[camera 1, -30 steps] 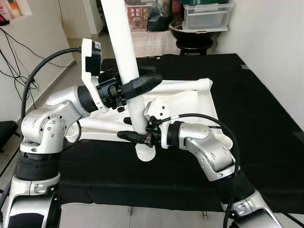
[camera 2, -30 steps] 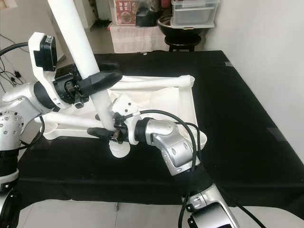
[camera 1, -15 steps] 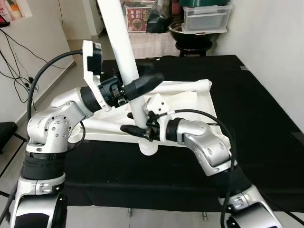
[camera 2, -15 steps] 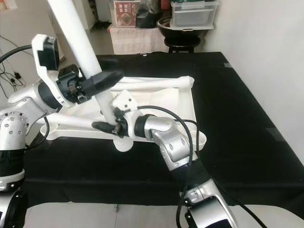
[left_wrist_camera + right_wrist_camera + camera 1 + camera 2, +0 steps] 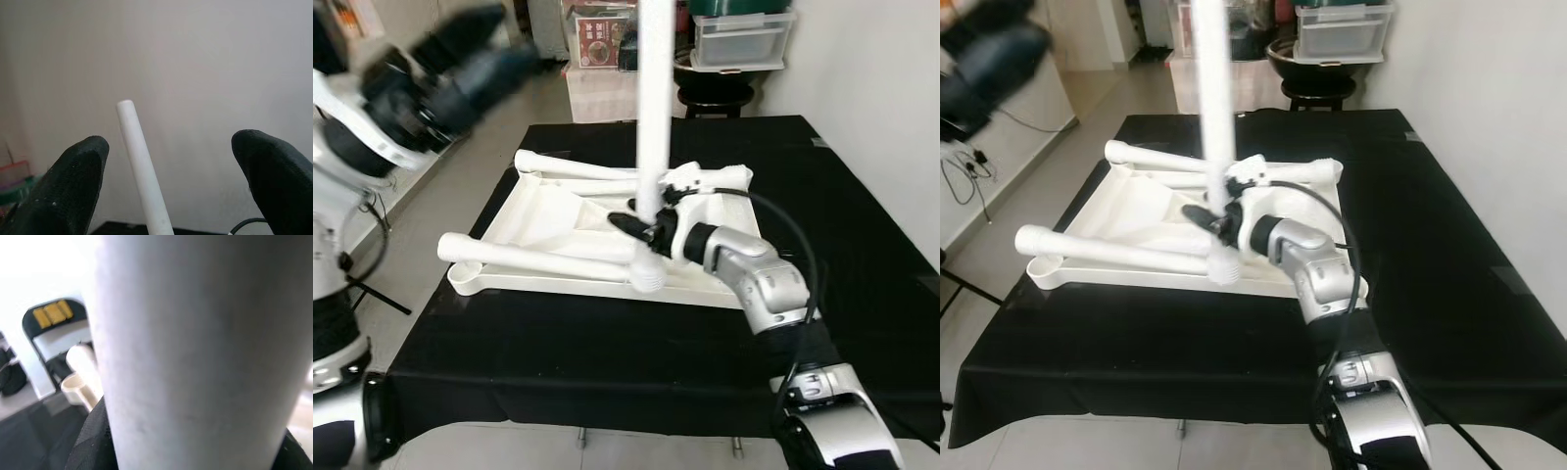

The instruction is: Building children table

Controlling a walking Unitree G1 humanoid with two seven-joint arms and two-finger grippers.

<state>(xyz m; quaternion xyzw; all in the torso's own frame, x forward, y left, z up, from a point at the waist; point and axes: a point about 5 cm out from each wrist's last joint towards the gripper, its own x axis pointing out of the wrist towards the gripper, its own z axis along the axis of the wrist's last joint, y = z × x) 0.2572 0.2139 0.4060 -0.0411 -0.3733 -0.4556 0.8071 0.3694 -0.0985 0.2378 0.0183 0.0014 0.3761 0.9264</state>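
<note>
The left gripper (image 5: 475, 64) is raised high beyond the left edge of the black-covered table (image 5: 862, 245), blurred in the head views; in the left wrist view its two black fingers (image 5: 73, 183) stand wide apart and released, with the top of a white cylindrical plastic table leg (image 5: 142, 166) seen between them but not touched.

On the black cloth, toward the left and middle, lies the upturned white plastic children's tabletop (image 5: 558, 211), its underside facing up. One loose white leg (image 5: 533, 259) lies along the near edge of the tabletop, one end reaching past the near left corner. Another loose white leg (image 5: 573, 168) runs along the far edge from the far left corner, and a further one (image 5: 720, 176) sits at the far right corner.

Near the middle of the tabletop's near edge another loose white leg (image 5: 654, 117) stands nearly upright, its ridged lower end (image 5: 644, 281) down at the rim. The right gripper (image 5: 641, 223) is clenched around this leg low on its shaft, one black finger (image 5: 625, 222) showing on its left side; the silver right arm (image 5: 759, 284) reaches in from the near right. In the right wrist view the leg (image 5: 195, 357) sits right against the camera.

Beyond the far edge of the table stand a black round stool (image 5: 710, 93) and a clear plastic storage box (image 5: 742, 37)
</note>
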